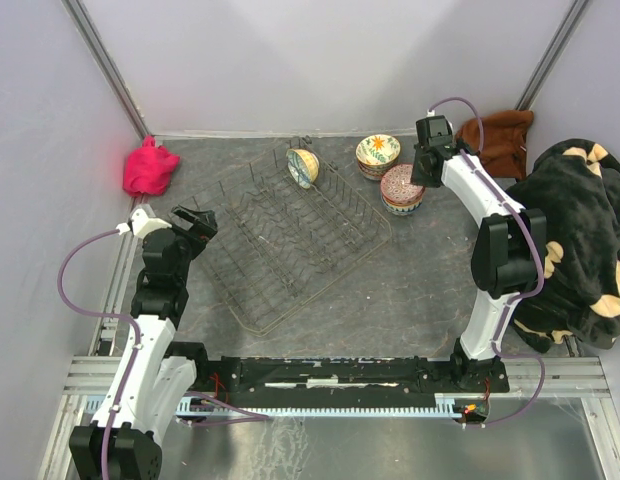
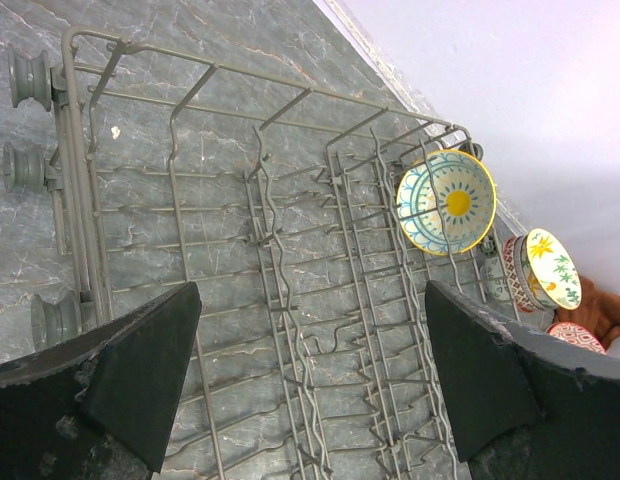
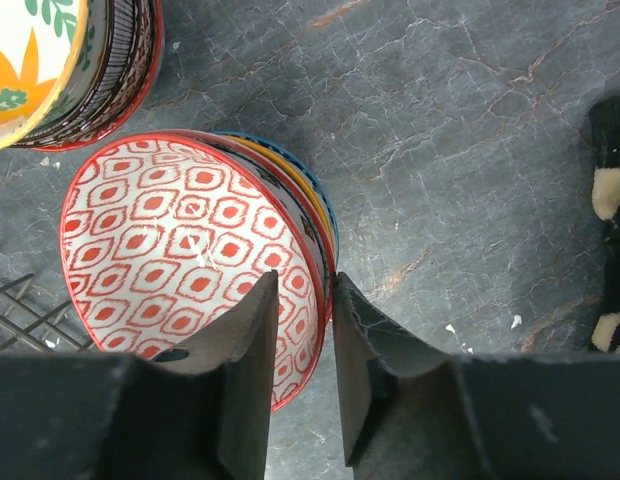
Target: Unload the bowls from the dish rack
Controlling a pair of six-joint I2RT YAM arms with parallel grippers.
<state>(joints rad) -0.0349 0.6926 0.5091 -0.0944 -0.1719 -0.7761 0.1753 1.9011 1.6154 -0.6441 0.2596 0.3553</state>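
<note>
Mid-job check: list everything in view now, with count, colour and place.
dish rack: one, dark wire, table centre.
bowl in rack: one, yellow rim, blue-patterned inside, on edge at rack's far corner.
floral-topped stack: one, bowls, right of rack, farther back; number unclear.
red-patterned stack: one, bowls, right of rack, nearer; at least three.
pink cloth: one, far left.
brown cloth: one, far right.
blanket: one, dark with cream patches, right edge.
left tool: one, black, open, at rack's left end.
right tool: one, black, open, astride red-patterned stack's top rim.
</note>
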